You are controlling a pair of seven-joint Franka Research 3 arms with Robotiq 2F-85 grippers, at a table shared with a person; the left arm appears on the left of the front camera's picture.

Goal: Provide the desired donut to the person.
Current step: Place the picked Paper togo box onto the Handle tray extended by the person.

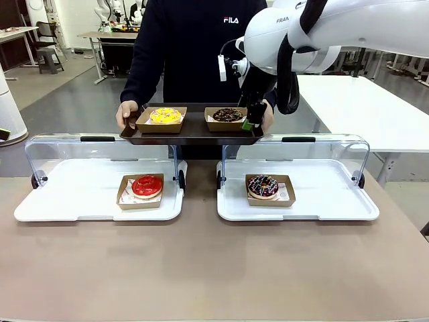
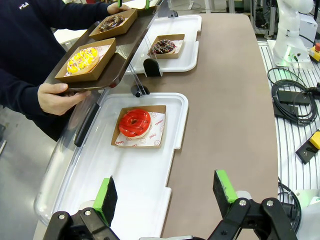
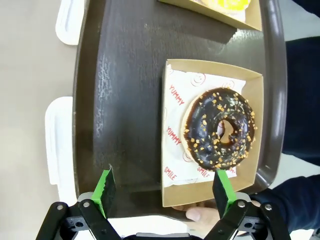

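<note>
The right gripper (image 3: 165, 192) is hovering with jaws apart at lower centre of its wrist view; the chocolate donut (image 3: 220, 127) is lying just beyond on the person's tray (image 3: 125, 100), toward centre right.

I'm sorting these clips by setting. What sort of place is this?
Probably a robotics lab staged as a donut counter: boxed donuts sit in lidded white display trays, a person holds a dark serving tray, and work tables stand behind.
</note>
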